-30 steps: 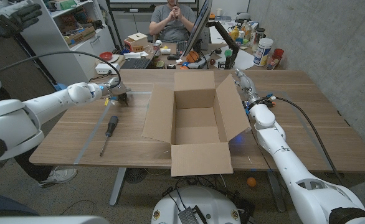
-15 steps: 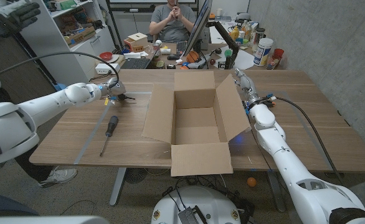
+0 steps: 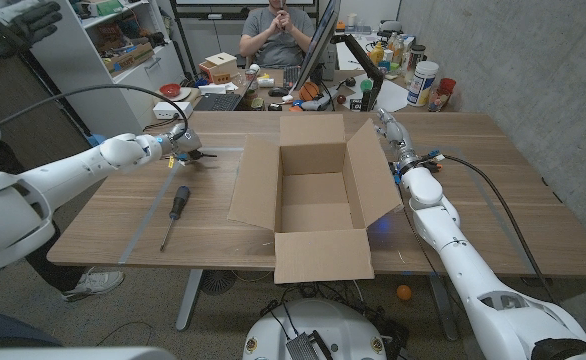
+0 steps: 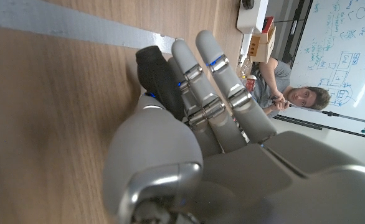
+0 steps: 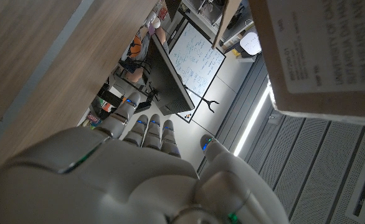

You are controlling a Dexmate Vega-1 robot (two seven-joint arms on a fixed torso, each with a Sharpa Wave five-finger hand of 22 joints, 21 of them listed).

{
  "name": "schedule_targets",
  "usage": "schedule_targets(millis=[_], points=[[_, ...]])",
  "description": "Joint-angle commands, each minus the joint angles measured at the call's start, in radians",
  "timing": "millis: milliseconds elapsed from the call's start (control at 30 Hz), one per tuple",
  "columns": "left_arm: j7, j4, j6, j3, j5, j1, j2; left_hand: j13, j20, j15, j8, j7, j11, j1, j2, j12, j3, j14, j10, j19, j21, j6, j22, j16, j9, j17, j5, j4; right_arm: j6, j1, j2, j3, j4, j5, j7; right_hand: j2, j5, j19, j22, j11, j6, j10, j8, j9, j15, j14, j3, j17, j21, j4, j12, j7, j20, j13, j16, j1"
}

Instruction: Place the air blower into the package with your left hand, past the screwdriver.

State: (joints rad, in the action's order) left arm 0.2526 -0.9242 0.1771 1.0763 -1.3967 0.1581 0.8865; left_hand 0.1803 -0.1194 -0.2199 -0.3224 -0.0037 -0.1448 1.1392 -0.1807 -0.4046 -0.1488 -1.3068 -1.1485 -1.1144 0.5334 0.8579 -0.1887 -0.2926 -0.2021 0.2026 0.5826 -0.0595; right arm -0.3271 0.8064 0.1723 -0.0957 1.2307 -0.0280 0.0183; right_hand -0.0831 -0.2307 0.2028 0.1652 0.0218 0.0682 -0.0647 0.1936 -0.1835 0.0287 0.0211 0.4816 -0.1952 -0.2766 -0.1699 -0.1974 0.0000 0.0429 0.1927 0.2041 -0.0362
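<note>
The air blower (image 3: 202,156) is a small black thing in my left hand (image 3: 179,143), held just over the table's far left part. In the left wrist view my fingers (image 4: 215,81) curl over the black blower (image 4: 157,73) above the wood. A screwdriver (image 3: 177,206) with a black handle lies on the table nearer me than that hand. The package is an open cardboard box (image 3: 323,258) standing mid-table, flaps spread, to the right of both. My right hand (image 3: 387,130) stands beside the box's right flap with its fingers (image 5: 146,132) straight and nothing in them.
A grey tape strip (image 3: 145,218) runs along the table past the screwdriver. A black cable (image 3: 483,178) runs from my right wrist along my right arm, above the table (image 3: 503,200). Behind the table sit a person (image 3: 276,30), a monitor (image 3: 325,45) and cluttered desks. A gloved hand (image 3: 18,25) shows at top left.
My left hand has risen a little and drawn slightly back with the blower in it. The right hand, box and screwdriver have stayed put.
</note>
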Motion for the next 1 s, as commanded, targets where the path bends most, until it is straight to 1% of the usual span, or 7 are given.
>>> schedule_targets(millis=[33,367,533,733,767,800,1000], points=[[-0.038,-0.106,-0.033,-0.112,0.062,0.068,0.044,0.0,0.001,-0.001,0.008,0.086,-0.004,0.016,0.002,0.008,-0.002,-0.012,-0.002,-0.006,0.006,0.089,-0.003,-0.005,-0.004,0.005,-0.006,-0.005,0.015,0.009,0.004,-0.004,0.025,-0.004,0.0,-0.07,-0.005,0.009,0.004,-0.003,0.008,-0.01,0.005,-0.003,0.023,-0.007,0.001,-0.003,0.006,0.001,-0.008,0.001,0.041,0.002,0.003,0.01],[-0.064,-0.204,-0.077,-0.22,0.105,0.129,0.079,0.0,0.002,0.0,0.012,0.088,-0.002,0.017,0.0,0.012,-0.002,-0.018,-0.011,-0.007,0.008,0.098,-0.002,-0.005,-0.005,0.007,-0.013,-0.013,0.015,0.008,0.004,-0.01,0.032,-0.005,0.004,-0.07,-0.005,0.01,0.004,-0.003,0.008,-0.01,0.004,-0.003,0.022,-0.007,0.001,-0.003,0.009,0.001,-0.007,0.002,0.041,0.002,0.002,0.01],[-0.066,-0.244,-0.095,-0.285,0.171,0.172,0.082,0.001,0.001,-0.001,0.015,0.089,0.0,0.018,-0.001,0.016,-0.002,-0.021,-0.013,-0.008,0.008,0.1,-0.002,-0.006,-0.007,0.009,-0.016,-0.017,0.018,0.011,0.006,-0.012,0.042,-0.007,0.004,-0.07,-0.005,0.011,0.005,-0.002,0.009,-0.01,0.004,-0.003,0.023,-0.007,0.001,-0.003,0.011,0.001,-0.007,0.002,0.041,0.002,0.002,0.01],[-0.061,-0.285,-0.12,-0.335,0.203,0.207,0.086,0.001,0.002,-0.001,0.018,0.088,0.0,0.018,-0.001,0.019,-0.003,-0.023,-0.015,-0.008,0.009,0.101,-0.002,-0.006,-0.008,0.009,-0.019,-0.021,0.022,0.018,0.007,-0.013,0.058,-0.008,0.004,-0.07,-0.005,0.012,0.005,-0.003,0.009,-0.01,0.004,-0.003,0.023,-0.008,0.0,-0.003,0.013,0.001,-0.007,0.003,0.041,0.002,0.001,0.01],[-0.061,-0.291,-0.122,-0.349,0.223,0.216,0.086,0.001,0.002,0.0,0.019,0.088,-0.003,0.018,-0.001,0.019,-0.003,-0.024,-0.018,-0.008,0.009,0.102,-0.002,-0.006,-0.008,0.01,-0.021,-0.024,0.023,0.019,0.008,-0.013,0.061,-0.008,0.005,-0.07,-0.005,0.012,0.005,-0.003,0.009,-0.01,0.003,-0.003,0.022,-0.007,0.0,-0.003,0.013,0.001,-0.007,0.002,0.042,0.002,0.001,0.01],[-0.056,-0.297,-0.127,-0.359,0.232,0.222,0.086,0.001,0.002,-0.001,0.02,0.089,0.001,0.018,-0.001,0.022,-0.004,-0.025,-0.015,-0.006,0.008,0.103,-0.002,-0.006,-0.008,0.01,-0.022,-0.026,0.023,0.02,0.008,-0.013,0.063,-0.008,0.004,-0.07,-0.006,0.012,0.005,-0.002,0.009,-0.01,0.003,-0.003,0.023,-0.008,0.0,-0.003,0.013,0.001,-0.007,0.003,0.041,0.002,0.001,0.01],[-0.061,-0.342,-0.136,-0.41,0.29,0.256,0.091,0.001,0.001,-0.001,0.027,0.087,-0.003,0.019,-0.001,0.03,-0.005,-0.027,-0.016,-0.005,0.009,0.105,-0.002,-0.005,-0.01,0.012,-0.028,-0.035,0.029,0.03,0.01,-0.013,0.078,-0.007,0.006,-0.07,-0.006,0.013,0.005,0.0,0.009,-0.011,0.003,-0.003,0.022,-0.008,0.0,-0.003,0.016,0.001,-0.007,0.005,0.041,0.002,0.001,0.01]])
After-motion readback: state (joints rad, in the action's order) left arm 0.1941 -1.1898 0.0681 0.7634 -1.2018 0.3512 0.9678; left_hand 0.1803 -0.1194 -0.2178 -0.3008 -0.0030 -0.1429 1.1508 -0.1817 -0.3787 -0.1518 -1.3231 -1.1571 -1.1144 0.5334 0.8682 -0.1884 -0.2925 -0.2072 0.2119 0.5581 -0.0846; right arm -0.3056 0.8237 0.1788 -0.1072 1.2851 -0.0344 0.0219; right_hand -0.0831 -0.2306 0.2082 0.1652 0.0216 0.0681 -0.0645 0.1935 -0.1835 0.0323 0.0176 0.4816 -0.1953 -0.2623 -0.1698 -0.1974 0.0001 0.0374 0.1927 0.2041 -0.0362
